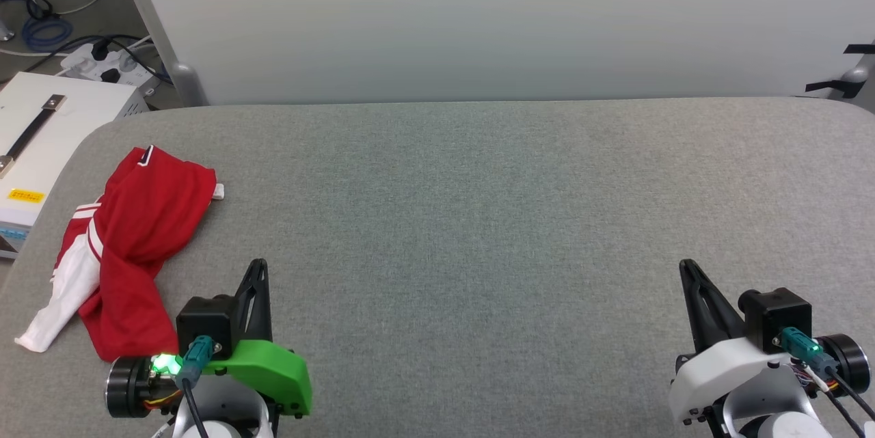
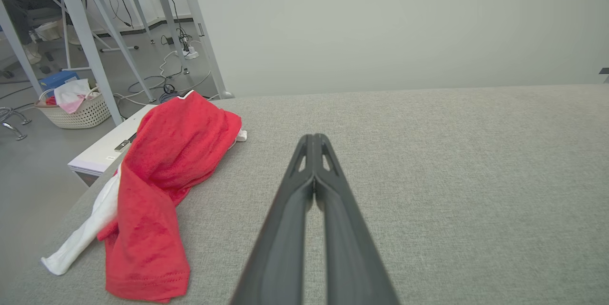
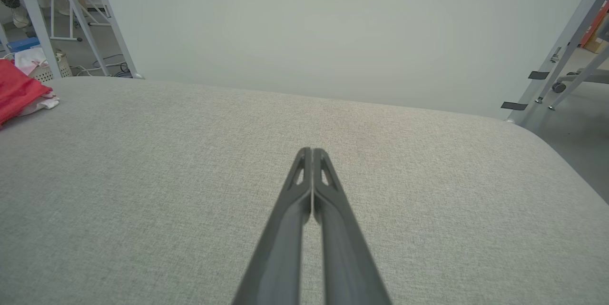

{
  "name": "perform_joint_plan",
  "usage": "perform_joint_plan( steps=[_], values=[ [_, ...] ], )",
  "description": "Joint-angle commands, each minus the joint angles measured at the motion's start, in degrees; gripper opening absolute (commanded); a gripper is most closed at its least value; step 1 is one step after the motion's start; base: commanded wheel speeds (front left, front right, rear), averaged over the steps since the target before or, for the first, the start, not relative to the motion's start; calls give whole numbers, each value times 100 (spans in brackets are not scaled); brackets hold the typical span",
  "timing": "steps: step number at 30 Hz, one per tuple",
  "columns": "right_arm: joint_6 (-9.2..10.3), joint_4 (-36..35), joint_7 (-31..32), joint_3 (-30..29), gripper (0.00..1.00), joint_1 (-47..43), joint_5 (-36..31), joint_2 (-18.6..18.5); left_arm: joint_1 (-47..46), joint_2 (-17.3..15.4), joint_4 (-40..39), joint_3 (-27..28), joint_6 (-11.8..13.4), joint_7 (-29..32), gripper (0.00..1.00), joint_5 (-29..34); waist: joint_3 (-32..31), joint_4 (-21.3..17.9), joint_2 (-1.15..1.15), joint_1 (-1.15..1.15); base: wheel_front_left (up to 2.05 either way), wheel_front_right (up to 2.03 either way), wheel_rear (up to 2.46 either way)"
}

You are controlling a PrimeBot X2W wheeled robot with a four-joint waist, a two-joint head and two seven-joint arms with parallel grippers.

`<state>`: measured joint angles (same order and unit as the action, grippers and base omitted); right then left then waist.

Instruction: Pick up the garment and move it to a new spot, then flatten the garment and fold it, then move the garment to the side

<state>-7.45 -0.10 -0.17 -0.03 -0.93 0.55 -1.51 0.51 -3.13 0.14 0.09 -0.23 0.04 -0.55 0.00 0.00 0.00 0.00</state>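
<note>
The garment (image 1: pixel 137 240), red with a white sleeve and striped trim, lies crumpled at the left edge of the grey table (image 1: pixel 478 219); its lettering is hidden. In the left wrist view the garment (image 2: pixel 162 186) lies left of my fingers, apart from them. My left gripper (image 1: pixel 258 267) is shut and empty, just right of the garment's near end. My right gripper (image 1: pixel 685 266) is shut and empty, far across the table at the lower right. The left gripper (image 2: pixel 314 137) and right gripper (image 3: pixel 311 151) show fingers pressed together. A red edge of the garment (image 3: pixel 19 93) shows at far left.
A white box with a black handle (image 1: pixel 41 144) stands beside the table's left edge. Cables and a power strip (image 1: pixel 102 65) lie on the floor behind it. A pale wall panel (image 1: pixel 478 21) runs along the table's far edge. A laundry basket (image 2: pixel 76 107) sits on the floor.
</note>
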Motion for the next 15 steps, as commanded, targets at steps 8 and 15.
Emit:
perform_joint_plan(
  steps=[8,15],
  values=[
    [-3,10,17,3,0,93,-55,-17,-51,25,-14,-9,23,-4,0,55,0,0,0,0,0,0,0],
    [-3,10,17,3,0,93,-55,-17,-51,25,-14,-9,23,-4,0,55,0,0,0,0,0,0,0]
  ],
)
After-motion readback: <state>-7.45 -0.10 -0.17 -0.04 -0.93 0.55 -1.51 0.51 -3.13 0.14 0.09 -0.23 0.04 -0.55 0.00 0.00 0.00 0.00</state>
